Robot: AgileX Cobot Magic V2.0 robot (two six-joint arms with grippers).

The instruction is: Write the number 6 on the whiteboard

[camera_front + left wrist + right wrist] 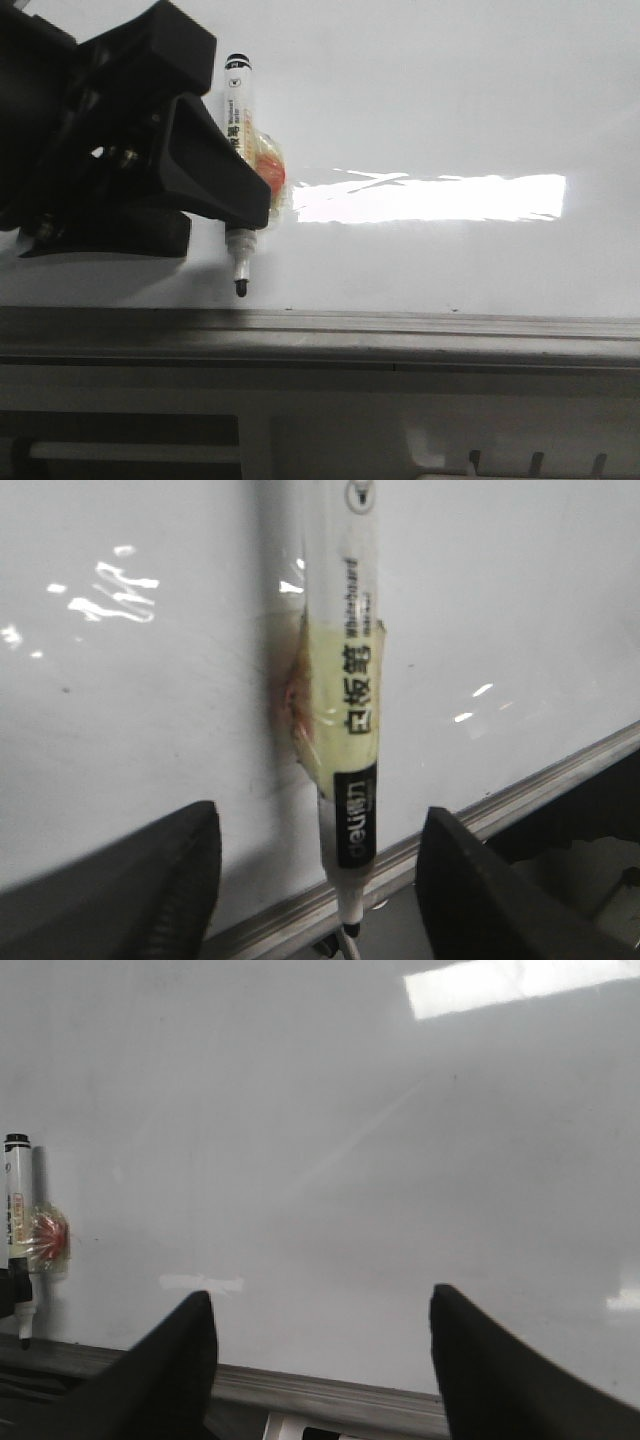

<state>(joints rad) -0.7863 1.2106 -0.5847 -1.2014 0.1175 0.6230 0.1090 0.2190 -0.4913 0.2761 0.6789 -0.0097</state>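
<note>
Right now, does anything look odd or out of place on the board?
Yes: the marker has a crumpled wad of clear tape with something red around its barrel. The whiteboard shows no writing, only glare.

Whiteboard (450,100) face open and unmarked across its middle and right. Left side blocked: left claw (200,180) sits against the marker (238,170), which stands upright on the board, tip (241,288) just above the grey frame strip (400,330). Frame strip borders the board along its lower edge. Right claw (320,1360) fingers spread wide, nothing between them, well apart from the marker.
</note>
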